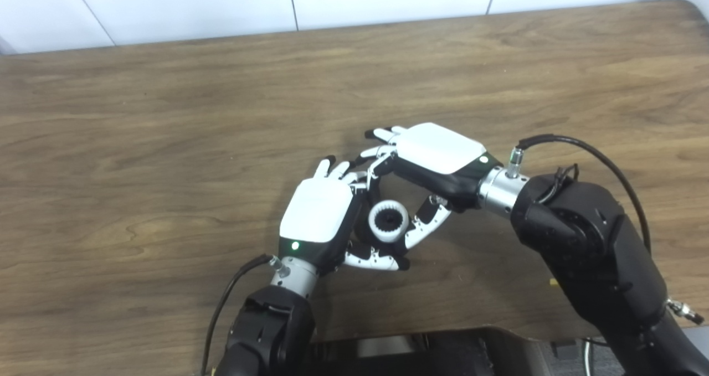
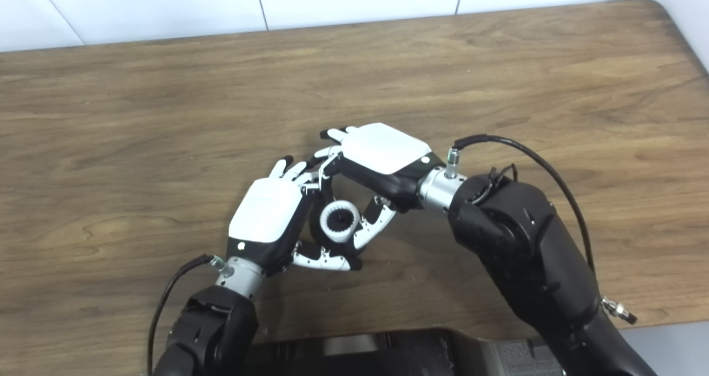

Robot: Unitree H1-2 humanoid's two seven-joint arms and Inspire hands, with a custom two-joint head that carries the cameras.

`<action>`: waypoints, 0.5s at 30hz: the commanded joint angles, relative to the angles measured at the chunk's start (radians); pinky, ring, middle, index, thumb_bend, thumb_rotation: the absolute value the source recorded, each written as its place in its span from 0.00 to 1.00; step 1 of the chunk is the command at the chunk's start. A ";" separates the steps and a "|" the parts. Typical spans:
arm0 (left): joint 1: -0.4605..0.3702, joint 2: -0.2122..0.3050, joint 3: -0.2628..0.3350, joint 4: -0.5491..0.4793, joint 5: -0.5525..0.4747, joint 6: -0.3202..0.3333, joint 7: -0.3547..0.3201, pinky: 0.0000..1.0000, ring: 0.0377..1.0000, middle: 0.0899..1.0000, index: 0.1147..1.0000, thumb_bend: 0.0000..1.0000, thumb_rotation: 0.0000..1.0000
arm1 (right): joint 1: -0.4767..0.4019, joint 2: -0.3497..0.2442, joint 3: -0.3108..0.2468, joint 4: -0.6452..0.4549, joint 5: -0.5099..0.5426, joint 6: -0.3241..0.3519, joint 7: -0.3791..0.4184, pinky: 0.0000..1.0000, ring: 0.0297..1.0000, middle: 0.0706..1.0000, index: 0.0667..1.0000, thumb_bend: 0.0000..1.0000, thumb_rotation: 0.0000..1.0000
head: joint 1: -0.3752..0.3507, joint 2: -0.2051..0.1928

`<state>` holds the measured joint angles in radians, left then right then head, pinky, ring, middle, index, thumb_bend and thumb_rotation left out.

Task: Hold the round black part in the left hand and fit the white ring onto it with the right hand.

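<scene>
My left hand [image 1: 318, 212] is curled around the round black part [image 1: 388, 220], of which only the toothed black centre shows. The white ring [image 1: 389, 233] sits around that centre, facing up, between the two hands. My right hand [image 1: 437, 157] reaches in from the right, palm down. Its thumb [image 1: 426, 223] rests against the ring's right side and its fingers [image 1: 372, 171] curl down at the ring's upper left, over my left fingertips. The same grouping shows in the right eye view, with the ring [image 2: 339, 233] between both hands. The part's outer body is hidden.
Both hands work low over the wooden table [image 1: 166, 143], near its front edge. A dark cut-out [image 1: 421, 348] with the robot's body lies at the bottom. A white wall [image 1: 221, 5] runs behind the table's far edge.
</scene>
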<state>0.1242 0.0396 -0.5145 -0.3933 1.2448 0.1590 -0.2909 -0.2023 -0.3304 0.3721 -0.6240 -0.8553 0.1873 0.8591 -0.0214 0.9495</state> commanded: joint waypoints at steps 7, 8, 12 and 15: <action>-0.001 0.003 -0.004 -0.007 0.009 -0.007 -0.019 1.00 0.92 0.81 0.42 0.52 0.06 | -0.029 0.009 -0.011 -0.024 -0.003 -0.011 -0.018 1.00 1.00 0.87 0.60 1.00 0.24 | -0.002 0.003; -0.001 0.004 -0.003 -0.006 0.008 -0.008 -0.018 1.00 0.92 0.81 0.42 0.52 0.06 | -0.030 0.010 -0.011 -0.024 -0.005 -0.011 -0.018 0.99 1.00 0.87 0.61 1.00 0.24 | -0.004 0.001; 0.001 0.005 -0.002 -0.007 0.005 -0.009 -0.016 1.00 0.92 0.80 0.42 0.52 0.06 | -0.031 0.010 -0.010 -0.023 -0.009 -0.014 -0.017 0.99 1.00 0.87 0.61 1.00 0.24 | -0.007 0.003; 0.001 0.005 0.000 -0.010 0.000 -0.007 -0.022 1.00 0.92 0.80 0.42 0.52 0.06 | -0.031 0.009 -0.012 -0.024 -0.008 -0.014 -0.019 0.99 1.00 0.87 0.61 1.00 0.24 | -0.009 0.002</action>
<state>0.1242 0.0400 -0.5126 -0.3936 1.2425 0.1585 -0.2936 -0.2023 -0.3275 0.3717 -0.6241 -0.8638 0.1866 0.8603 -0.0291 0.9511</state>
